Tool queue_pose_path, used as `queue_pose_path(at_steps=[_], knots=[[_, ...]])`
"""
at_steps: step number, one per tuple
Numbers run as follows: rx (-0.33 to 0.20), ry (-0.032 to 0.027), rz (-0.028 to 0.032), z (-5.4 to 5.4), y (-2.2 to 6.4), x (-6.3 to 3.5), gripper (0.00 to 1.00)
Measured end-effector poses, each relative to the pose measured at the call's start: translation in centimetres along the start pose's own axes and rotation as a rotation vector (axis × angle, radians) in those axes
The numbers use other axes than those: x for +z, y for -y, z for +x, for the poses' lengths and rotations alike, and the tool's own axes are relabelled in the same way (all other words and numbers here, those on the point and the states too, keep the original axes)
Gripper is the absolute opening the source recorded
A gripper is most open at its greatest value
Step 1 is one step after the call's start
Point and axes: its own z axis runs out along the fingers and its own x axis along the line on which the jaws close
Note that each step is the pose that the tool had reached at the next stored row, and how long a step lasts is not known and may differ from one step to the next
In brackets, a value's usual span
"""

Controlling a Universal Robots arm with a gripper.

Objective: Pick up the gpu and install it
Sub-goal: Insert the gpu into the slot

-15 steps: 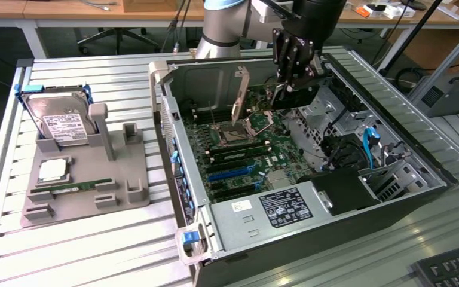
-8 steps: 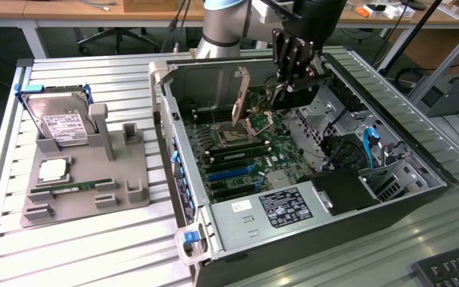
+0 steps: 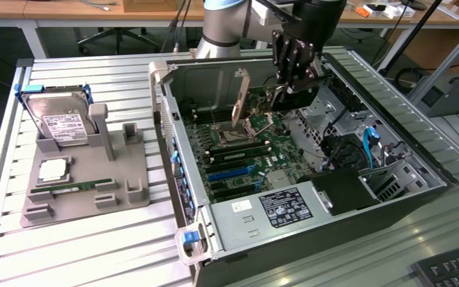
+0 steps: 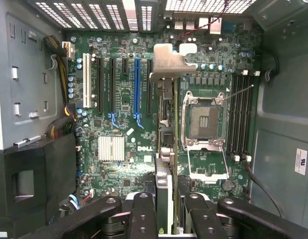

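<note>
The gpu [image 4: 167, 134] hangs edge-on inside the open computer case [image 3: 421, 203], held by the claw [image 4: 167, 201]. The jaws are narrow and pinch the card's two faces, and its silver bracket [image 4: 171, 62] points at the vented rear wall. In the exterior view this sits in the upper middle of the frame. The card is above the motherboard [image 4: 119, 164], apart from it as far as I can tell, and lies between the blue slot [image 4: 137, 84] and the open CPU socket [image 4: 203, 119], parallel to both.

So the pick-up looks done and the install is in hand — the card is over the board but not seated. Seating it, I judge, calls for the lower edge to line up along a slot and the bracket to meet the rear opening, then a straight push without tilt. At the left of the exterior view, on the counter [image 3: 94, 257], a grey fixture [image 3: 126, 191] carries the hard drive [image 3: 62, 122] and the memory stick [image 3: 74, 186] — well apart from the case.
</note>
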Motion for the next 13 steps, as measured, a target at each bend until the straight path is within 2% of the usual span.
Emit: queue_pose_path(at_steps=[13], knots=[[0.000, 0.0001, 0.0001, 0.17, -0.08, 0.25, 0.27]])
